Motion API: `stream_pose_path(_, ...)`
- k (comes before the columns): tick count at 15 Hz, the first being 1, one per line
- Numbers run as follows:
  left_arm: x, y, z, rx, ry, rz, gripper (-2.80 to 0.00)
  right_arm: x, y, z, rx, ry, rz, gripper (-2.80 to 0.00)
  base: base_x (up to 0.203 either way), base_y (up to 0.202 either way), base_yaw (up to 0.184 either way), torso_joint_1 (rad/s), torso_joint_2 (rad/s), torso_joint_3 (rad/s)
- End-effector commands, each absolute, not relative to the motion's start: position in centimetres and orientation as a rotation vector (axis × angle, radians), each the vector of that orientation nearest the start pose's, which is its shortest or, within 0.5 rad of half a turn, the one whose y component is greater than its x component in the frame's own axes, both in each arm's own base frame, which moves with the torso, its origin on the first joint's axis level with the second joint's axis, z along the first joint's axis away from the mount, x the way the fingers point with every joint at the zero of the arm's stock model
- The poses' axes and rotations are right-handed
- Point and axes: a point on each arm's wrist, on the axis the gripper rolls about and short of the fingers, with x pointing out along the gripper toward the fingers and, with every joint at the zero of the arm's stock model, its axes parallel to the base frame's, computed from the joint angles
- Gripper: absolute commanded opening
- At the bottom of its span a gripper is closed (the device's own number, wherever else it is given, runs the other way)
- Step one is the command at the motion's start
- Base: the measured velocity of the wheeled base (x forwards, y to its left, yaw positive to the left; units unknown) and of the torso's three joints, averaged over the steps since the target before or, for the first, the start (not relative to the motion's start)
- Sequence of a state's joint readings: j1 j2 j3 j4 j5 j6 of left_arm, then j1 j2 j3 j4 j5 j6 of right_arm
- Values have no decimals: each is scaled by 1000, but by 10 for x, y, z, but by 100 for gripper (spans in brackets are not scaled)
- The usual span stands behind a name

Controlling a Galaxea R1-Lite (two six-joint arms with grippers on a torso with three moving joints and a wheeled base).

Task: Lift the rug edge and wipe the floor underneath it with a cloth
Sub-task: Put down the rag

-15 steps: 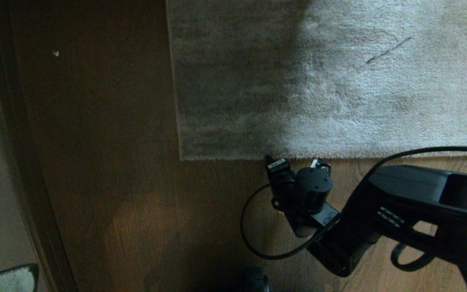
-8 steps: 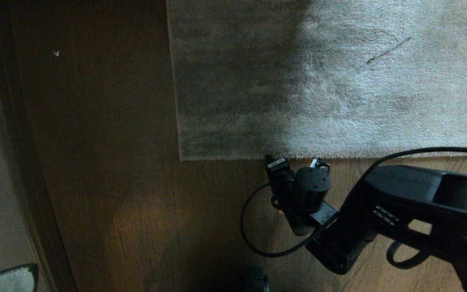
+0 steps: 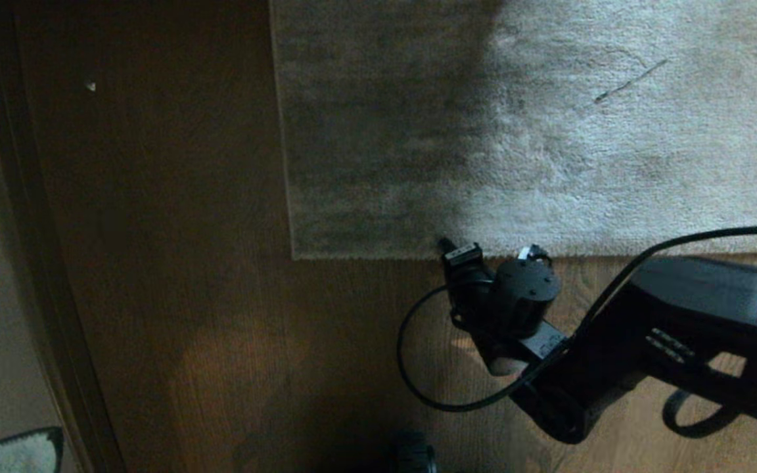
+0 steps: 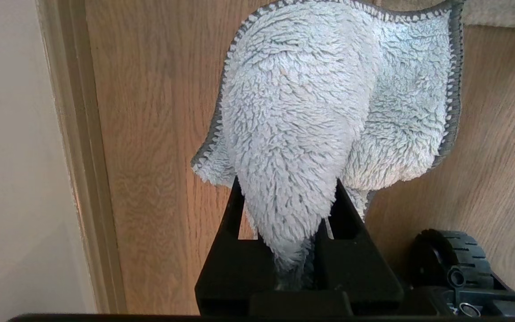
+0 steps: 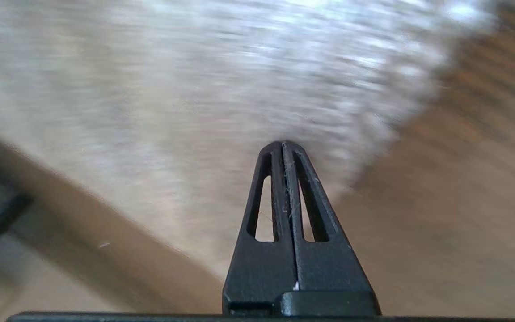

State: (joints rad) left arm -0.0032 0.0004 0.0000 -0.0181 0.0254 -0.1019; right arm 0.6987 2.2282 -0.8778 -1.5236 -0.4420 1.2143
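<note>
A: Nearest to us, what does the left tool (image 4: 284, 250) hold?

B: We see its jaws clamped on the cloth (image 4: 324, 103). The cloth hangs bunched over the floor (image 4: 159, 134), just beside the skirting (image 4: 83, 147) and a black wheel (image 4: 452, 250).

A: And the right tool (image 5: 284, 145)?

B: We read its fingers (image 5: 280, 197) pressed flat together, gripping nothing. In the head view the right arm (image 3: 681, 328) reaches in from the right, and its wrist sits at the near rug edge (image 3: 378, 253).

A: How does the rug lie?

B: We find the rug (image 3: 549, 131) flat on the floor (image 3: 188, 295). Its corner (image 3: 294, 256) sits left of the wrist. Its left half lies in shadow.
</note>
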Motion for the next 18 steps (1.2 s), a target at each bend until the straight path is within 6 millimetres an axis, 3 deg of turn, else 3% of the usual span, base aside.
stream_pose_path(1,-23,1,77,-103,-20,22,-280,283,226,138,1348,-33,366,-280,0,0,0,0,0,0)
stream_pose_path(4,-23,1,77,-103,-20,22,-280,240,191,149,1272,12,360,-280,0,0,0,0,0,0)
stream_pose_path(10,-23,1,77,-103,-20,22,-280,139,108,154,994,60,404,-280,0,0,0,0,0,0)
stream_pose_path(14,-23,1,78,-103,-21,22,-280,91,66,168,840,11,418,-280,0,0,0,0,0,0)
stream_pose_path(18,-23,1,77,-103,-20,22,-280,49,31,160,681,101,372,-280,0,0,0,0,0,0)
